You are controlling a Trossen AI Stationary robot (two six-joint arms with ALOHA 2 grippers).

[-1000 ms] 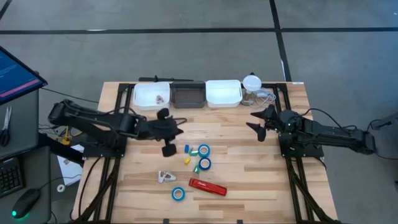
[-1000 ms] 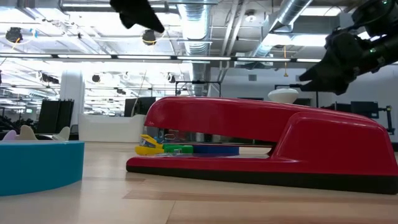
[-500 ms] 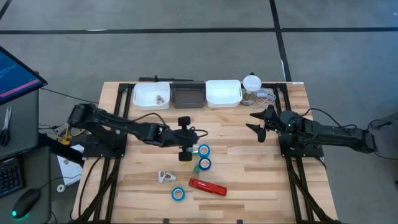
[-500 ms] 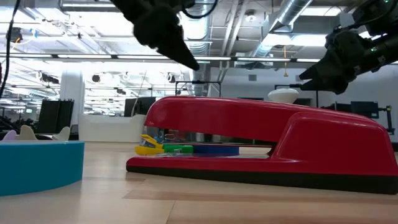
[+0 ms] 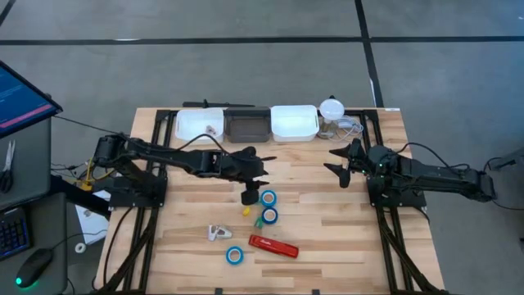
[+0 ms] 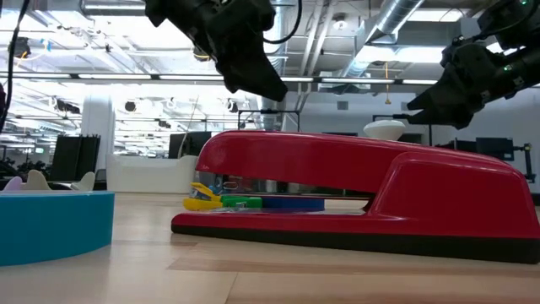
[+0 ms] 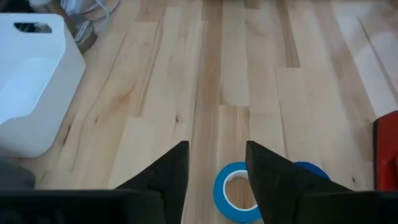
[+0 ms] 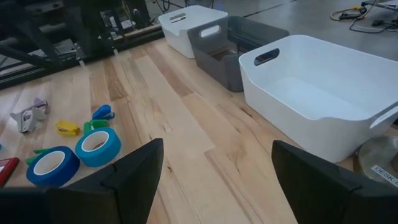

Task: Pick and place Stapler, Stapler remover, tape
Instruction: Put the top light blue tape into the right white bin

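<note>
Tape [image 5: 268, 197] is seen just past the left pincer [image 5: 249, 195], whose fingers are spread and empty.

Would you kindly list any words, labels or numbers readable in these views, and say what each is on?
"DESK ...": a white sticker on the clear object beside the white bin; the rest is cut off.
Monitor at the table's left: lines too small to read.
Nothing else carries legible text.
</note>
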